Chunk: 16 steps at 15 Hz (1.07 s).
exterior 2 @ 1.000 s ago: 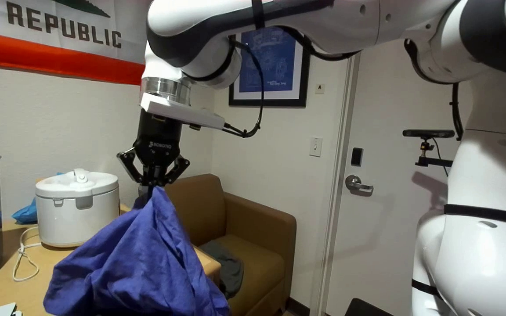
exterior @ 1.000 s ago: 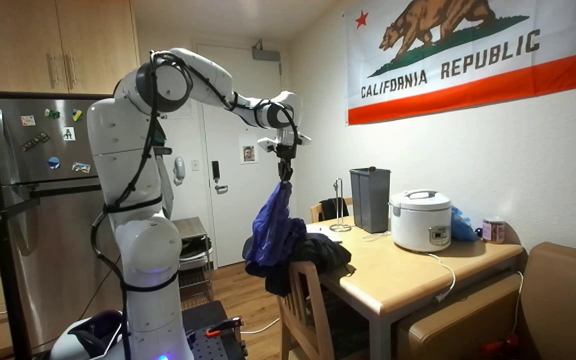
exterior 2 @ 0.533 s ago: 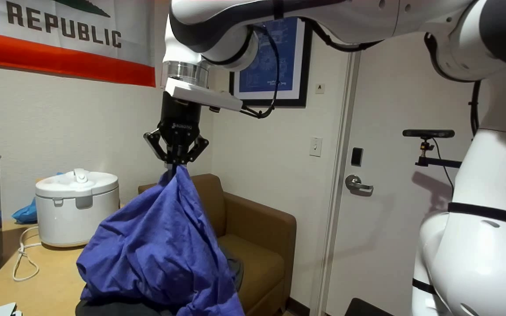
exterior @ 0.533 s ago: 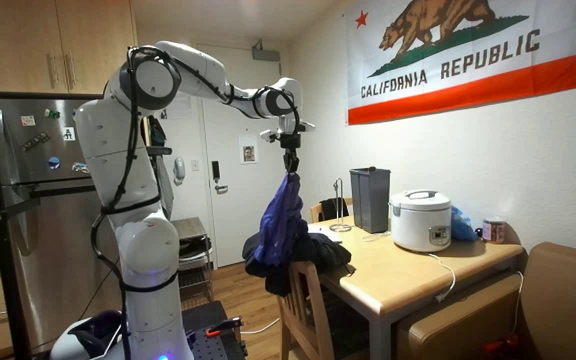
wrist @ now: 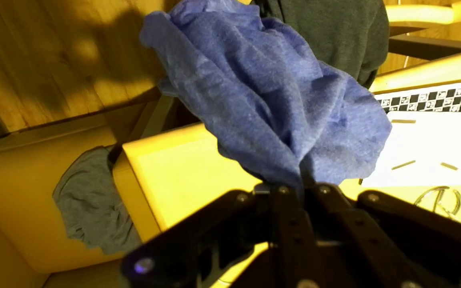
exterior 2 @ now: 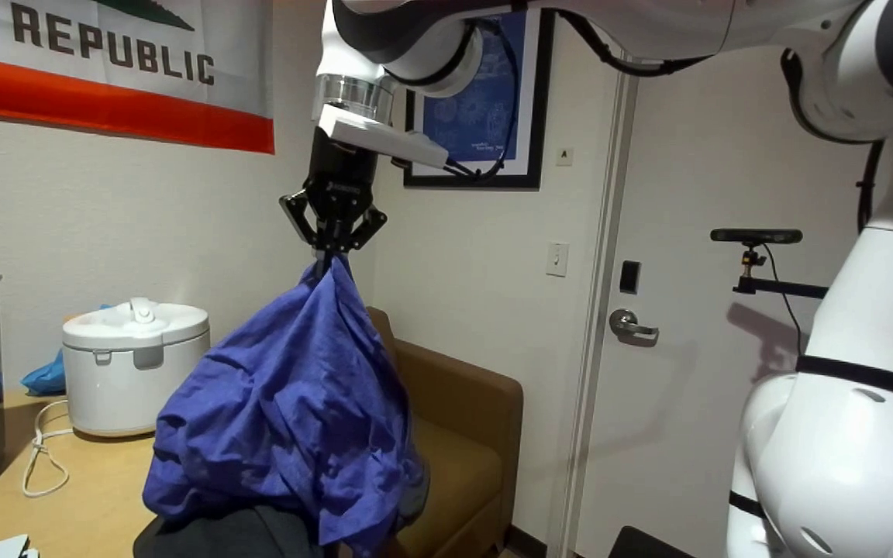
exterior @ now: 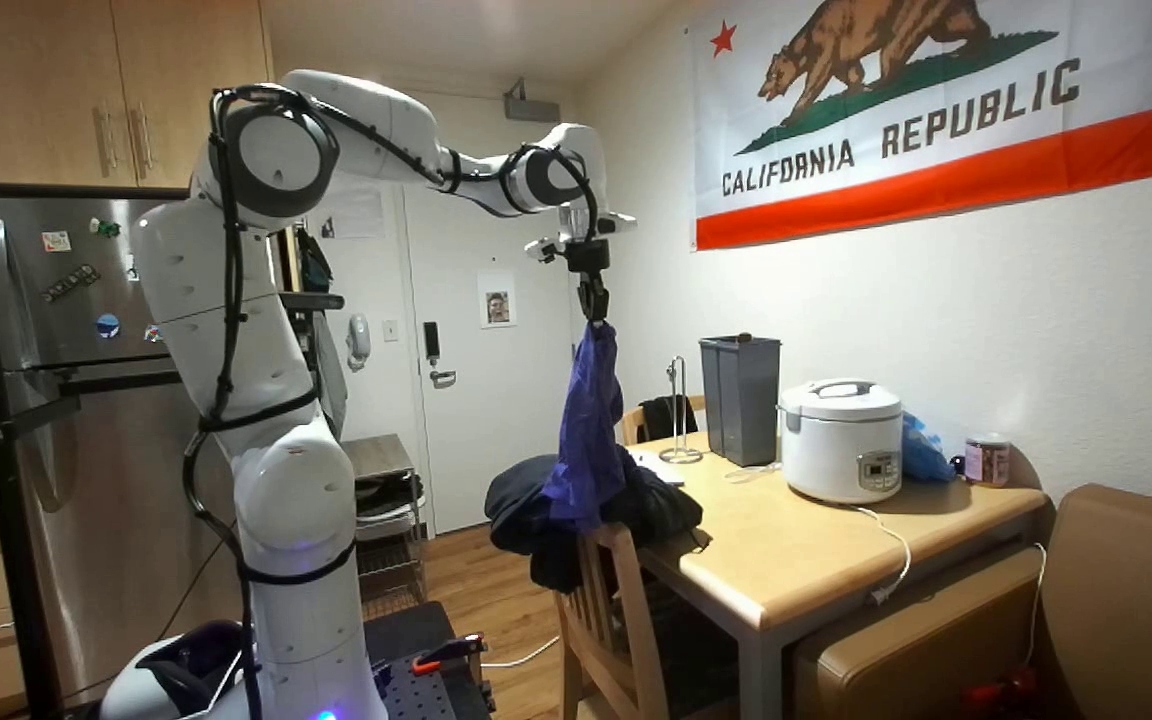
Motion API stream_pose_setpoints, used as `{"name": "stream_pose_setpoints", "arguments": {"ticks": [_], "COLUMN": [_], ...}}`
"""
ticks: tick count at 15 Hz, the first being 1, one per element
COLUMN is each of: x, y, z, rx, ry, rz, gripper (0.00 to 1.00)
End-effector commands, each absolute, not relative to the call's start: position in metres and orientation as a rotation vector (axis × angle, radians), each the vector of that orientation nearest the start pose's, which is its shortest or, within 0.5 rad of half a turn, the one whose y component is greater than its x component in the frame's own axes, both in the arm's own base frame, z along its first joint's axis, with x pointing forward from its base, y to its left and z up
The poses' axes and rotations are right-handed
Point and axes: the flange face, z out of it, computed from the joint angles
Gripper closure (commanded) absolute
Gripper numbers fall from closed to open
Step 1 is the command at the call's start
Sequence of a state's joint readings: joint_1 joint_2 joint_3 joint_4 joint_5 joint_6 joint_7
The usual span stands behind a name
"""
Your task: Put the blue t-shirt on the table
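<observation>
Blue T-shirt [exterior 2: 284, 403]: raised higher over the last second, uncovering more of the dark garments [exterior: 656, 505]; lift appears well along, placing on the table [exterior: 766, 540] not yet done. Condition: crumpled, unfolded, pinched to a peak, deep folds flaring below. Location: in the air at the table's edge; hem contact with the garments, cannot tell. Robotiq gripper [exterior 2: 330, 256]: clamped on the shirt's peak. Garments: over the wooden chair [exterior: 641, 630], beside the table. Rice cooker [exterior: 841, 450]: on the table.

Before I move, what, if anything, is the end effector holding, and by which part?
The end effector holds the blue t-shirt by a bunched fold at its highest point; whether collar, hem or sleeve, I can't tell.
</observation>
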<state>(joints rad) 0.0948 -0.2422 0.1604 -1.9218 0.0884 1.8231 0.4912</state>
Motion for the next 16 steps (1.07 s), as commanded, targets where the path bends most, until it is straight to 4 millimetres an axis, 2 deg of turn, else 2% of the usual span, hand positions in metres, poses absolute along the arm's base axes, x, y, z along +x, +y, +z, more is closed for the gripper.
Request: {"name": "stream_pose_setpoints", "arguments": {"ticks": [1,8,10,11,15,16], "x": [0.476,0.476,0.474,0.480,0.479,0.481], "y": [0.128,0.101,0.108,0.106,0.109,0.109], "z": [0.624,0.641,0.635,0.634,0.632,0.630], "rx": [-3.034,-3.017,-3.032,-3.019,-3.025,-3.023], "ry": [0.416,0.489,0.412,0.454,0.433,0.446], "rz": [-0.221,-0.299,-0.277,-0.280,-0.275,-0.269], "gripper": [0.99,0.99,0.99,0.94,0.94,0.99]}}
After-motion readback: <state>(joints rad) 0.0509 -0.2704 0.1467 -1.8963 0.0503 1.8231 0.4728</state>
